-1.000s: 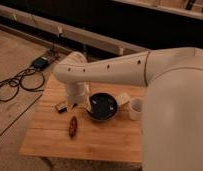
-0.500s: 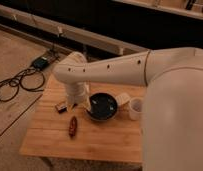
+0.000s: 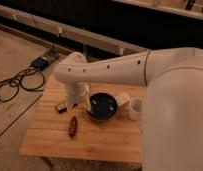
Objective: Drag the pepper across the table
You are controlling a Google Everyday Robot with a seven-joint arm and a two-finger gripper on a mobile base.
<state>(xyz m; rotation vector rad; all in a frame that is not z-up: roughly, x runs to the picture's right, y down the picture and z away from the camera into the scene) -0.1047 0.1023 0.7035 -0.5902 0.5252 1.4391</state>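
Note:
The pepper [image 3: 73, 126] is a small dark red glossy chili lying on the front-left part of the light-brown plank table [image 3: 110, 141]. My white arm reaches in from the right, bends at the elbow and points down over the table's left rear part. The gripper [image 3: 75, 101] hangs at the end of the wrist, a little behind and above the pepper, next to the black bowl [image 3: 102, 106]. It is apart from the pepper.
A small flat black rectangular item [image 3: 60, 107] lies left of the gripper. A white cup [image 3: 136, 108] stands right of the bowl, with a pale flat piece [image 3: 123, 98] behind it. Cables [image 3: 15, 85] and a power box [image 3: 41, 62] lie on the floor at left.

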